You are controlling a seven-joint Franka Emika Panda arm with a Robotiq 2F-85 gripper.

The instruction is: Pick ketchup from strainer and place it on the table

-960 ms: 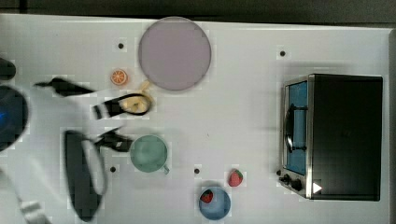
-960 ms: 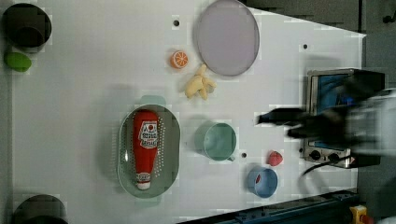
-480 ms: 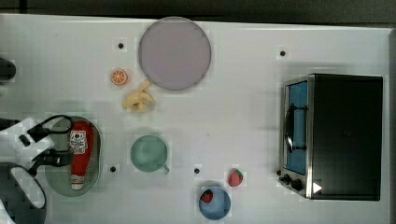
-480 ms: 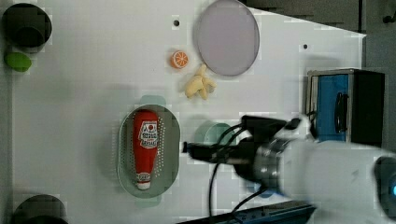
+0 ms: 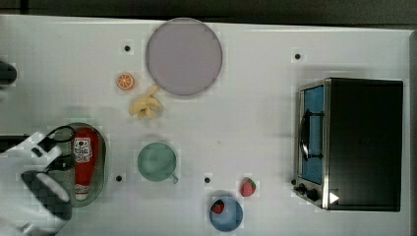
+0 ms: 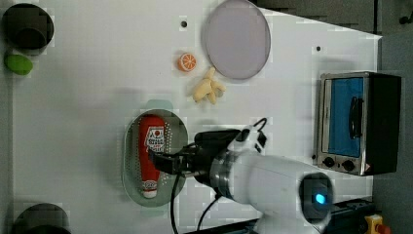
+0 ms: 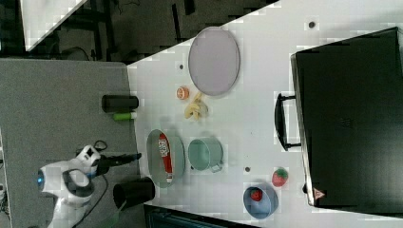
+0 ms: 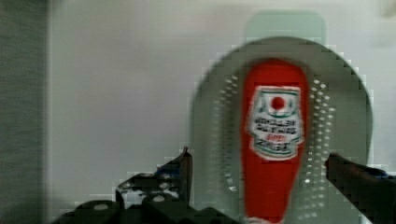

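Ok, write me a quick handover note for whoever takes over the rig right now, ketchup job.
Pincer: open and empty, one finger on each side of the ketchup's lower body in the wrist view, not closed on it.
Ketchup: lying flat in the strainer, label up, white cap toward the top view's bottom.
Strainer: on the table at the top view's left, beside the green cup.
Done: the approach; the arm is over the strainer.
Left: close on the bottle, lift it out, set it on a bare patch of table, release.
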